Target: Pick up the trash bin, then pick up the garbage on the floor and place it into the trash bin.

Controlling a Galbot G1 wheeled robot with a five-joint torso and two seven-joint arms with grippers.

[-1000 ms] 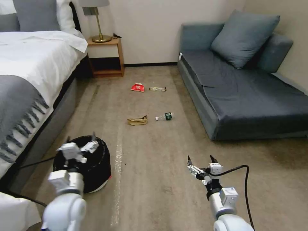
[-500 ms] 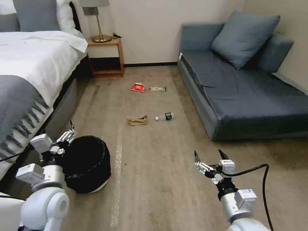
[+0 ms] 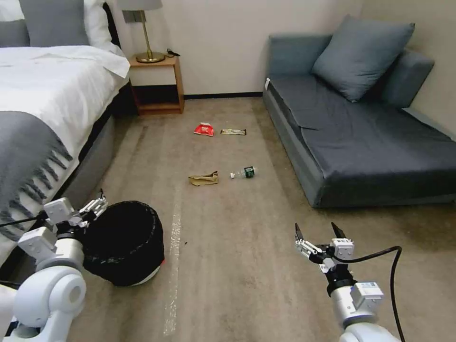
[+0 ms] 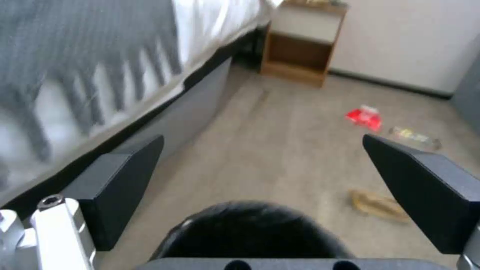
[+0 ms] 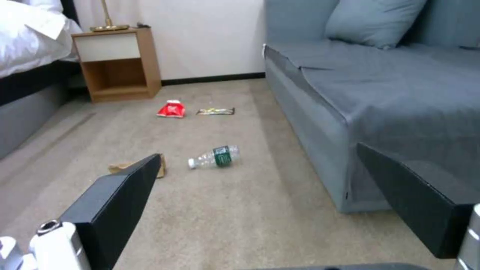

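The trash bin stands on the carpet in the lower left of the head view, its round mouth lined with a crinkly black bag and a strip of whitish body showing at its base. The left gripper hovers just beside the bin's upper-left rim, between the bin and the bed. Its jaws are spread apart and grasp nothing; in the left wrist view the bin's black rim sits low and centred between the two dark fingers, not touching either.

The right gripper hangs over bare carpet in the lower right of the head view, well apart from the bin, jaws likewise released and empty.

The garbage lies on the floor in the middle of the head view. A red-white snack packet and a long bar wrapper lie side by side farther off; nearer, a crumpled brown paper bag lies just beside a clear bottle with a green label, which is on its side.

The carpet is tan, with a pale streak running along it near the bin. The bed, with white linen and a grey fringed throw, fills the left edge. A wooden nightstand carrying a brass lamp stands at the upper left against the wall. A grey-blue sofa with a cushion takes the right side.
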